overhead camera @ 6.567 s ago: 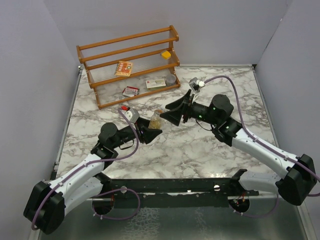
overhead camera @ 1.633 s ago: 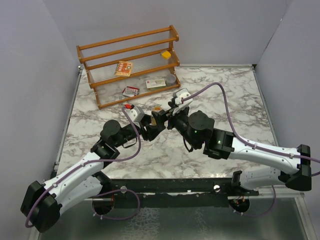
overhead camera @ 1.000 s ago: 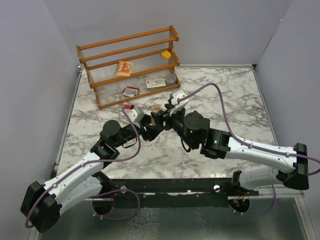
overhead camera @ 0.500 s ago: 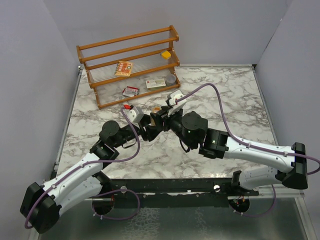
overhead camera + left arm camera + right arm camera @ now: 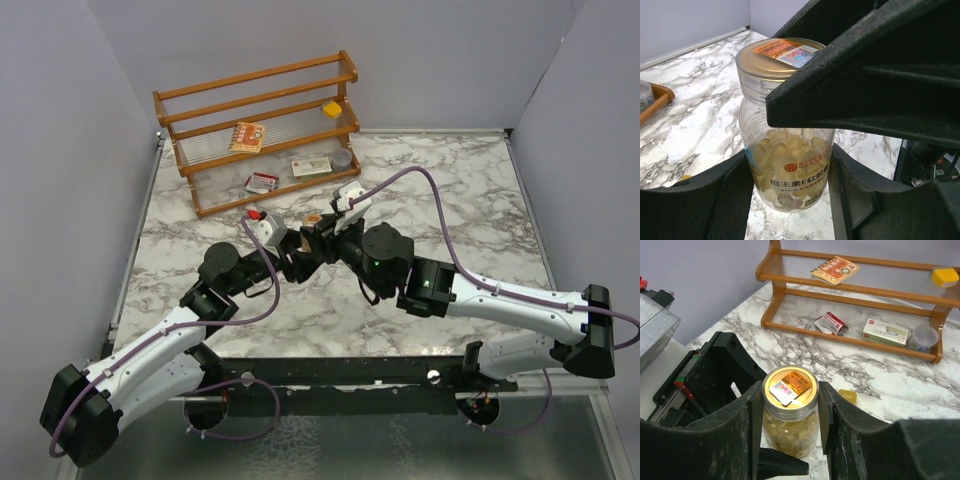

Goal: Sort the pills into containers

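Note:
A round clear jar full of yellowish pills, with a gold lid, is held upright above mid-table. My left gripper is shut on its lower body, one pad against each side. From the other side and higher up, my right gripper has its pads against both sides of the lid. The small squarish yellow box sits on the rack's middle shelf at the right end. A small flat yellow piece lies on the marble just right of the jar.
The wooden rack stands at the back left. It holds an orange spiral notebook, a red-and-white packet, a pale box and a round grey tin.
My right gripper's jaws have narrowed onto the jar's lid, and that arm has edged slightly left. The left gripper and the jar have stayed put.

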`<state>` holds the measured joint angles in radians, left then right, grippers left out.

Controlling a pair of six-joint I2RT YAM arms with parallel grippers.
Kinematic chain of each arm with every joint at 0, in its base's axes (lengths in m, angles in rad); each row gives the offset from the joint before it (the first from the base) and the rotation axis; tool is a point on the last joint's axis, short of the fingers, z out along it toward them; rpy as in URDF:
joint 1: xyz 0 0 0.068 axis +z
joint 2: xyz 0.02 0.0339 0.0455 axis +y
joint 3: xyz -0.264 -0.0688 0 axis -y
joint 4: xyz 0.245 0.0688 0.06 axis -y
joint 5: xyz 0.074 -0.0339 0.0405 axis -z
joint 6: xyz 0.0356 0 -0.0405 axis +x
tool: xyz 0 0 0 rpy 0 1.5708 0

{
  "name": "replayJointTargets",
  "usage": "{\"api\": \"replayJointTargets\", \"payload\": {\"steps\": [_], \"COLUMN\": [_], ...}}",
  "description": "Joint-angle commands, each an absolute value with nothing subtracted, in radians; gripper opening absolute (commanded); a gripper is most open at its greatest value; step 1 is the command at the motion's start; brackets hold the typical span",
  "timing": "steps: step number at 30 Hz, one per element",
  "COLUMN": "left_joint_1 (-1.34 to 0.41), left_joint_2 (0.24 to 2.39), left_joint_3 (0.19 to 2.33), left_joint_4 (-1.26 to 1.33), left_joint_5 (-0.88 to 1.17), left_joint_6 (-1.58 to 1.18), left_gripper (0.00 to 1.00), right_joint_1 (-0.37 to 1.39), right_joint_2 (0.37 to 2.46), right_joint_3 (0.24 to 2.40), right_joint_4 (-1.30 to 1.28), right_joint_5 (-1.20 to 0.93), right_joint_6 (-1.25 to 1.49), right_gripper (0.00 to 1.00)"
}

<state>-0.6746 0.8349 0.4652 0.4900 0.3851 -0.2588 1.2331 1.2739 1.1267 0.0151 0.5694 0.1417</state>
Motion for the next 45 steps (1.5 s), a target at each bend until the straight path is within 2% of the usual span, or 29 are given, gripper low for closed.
{"api": "replayJointTargets", "payload": {"steps": [1,5,22,35,45], "left_joint_1": [-0.681,-0.682,-0.741,-0.830,-0.842], "left_joint_2": [0.817,0.813,0.867,0.894,0.873], "left_joint_3": [0.461,0.464,0.499,0.531,0.514], "left_joint_4": [0.531,0.543,0.680,0.694,0.694], "left_joint_5": [0.425,0.477,0.863,1.031,1.006], "left_joint_6": [-0.255,-0.249,-0.273,-0.232,-0.217], "left_gripper": [0.00,0.00,0.00,0.00,0.00], "right_joint_1": [1.233,1.233,1.234,1.233,1.233], "right_joint_2": [1.265,1.237,0.959,0.864,0.812], "right_joint_3": [1.158,1.145,1.030,0.939,0.901], "right_joint_4": [0.005,-0.036,-0.071,-0.014,0.003], "right_joint_5": [0.546,0.528,0.280,0.150,0.136], "right_joint_6": [0.152,0.159,0.092,0.032,-0.013], "right_gripper": [0.24,0.17,0.14,0.15,0.25]}}
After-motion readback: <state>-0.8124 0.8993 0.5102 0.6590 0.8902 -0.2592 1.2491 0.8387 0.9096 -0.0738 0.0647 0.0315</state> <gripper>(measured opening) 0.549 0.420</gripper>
